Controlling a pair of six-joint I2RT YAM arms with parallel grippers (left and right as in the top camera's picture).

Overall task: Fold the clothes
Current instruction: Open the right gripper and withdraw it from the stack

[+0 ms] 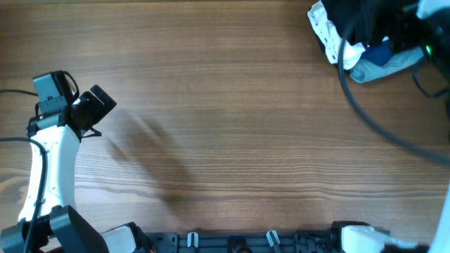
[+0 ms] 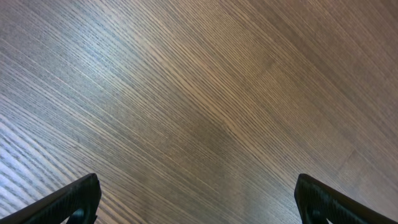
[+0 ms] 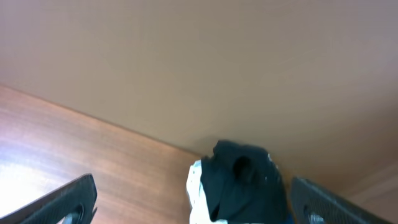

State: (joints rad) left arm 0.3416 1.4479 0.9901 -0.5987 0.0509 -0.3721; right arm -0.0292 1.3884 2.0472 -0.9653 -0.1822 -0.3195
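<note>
The black garment [image 3: 244, 185] lies bunched on a pile at the table's far right corner, seen in the right wrist view. It sits well below and beyond the spread fingers of my right gripper [image 3: 194, 200], which is open and holds nothing. In the overhead view the right arm [image 1: 394, 28] hangs over that pile, and I cannot tell the black fabric from the arm there. My left gripper [image 1: 95, 109] is at the left side of the table, open and empty over bare wood [image 2: 199, 199].
A white garment [image 1: 325, 28] and a light-blue piece [image 1: 380, 67] lie in the same pile; the white one also shows in the right wrist view [image 3: 196, 193]. A black cable [image 1: 373, 119] arcs over the table's right side. A beige wall [image 3: 217, 62] stands behind the pile.
</note>
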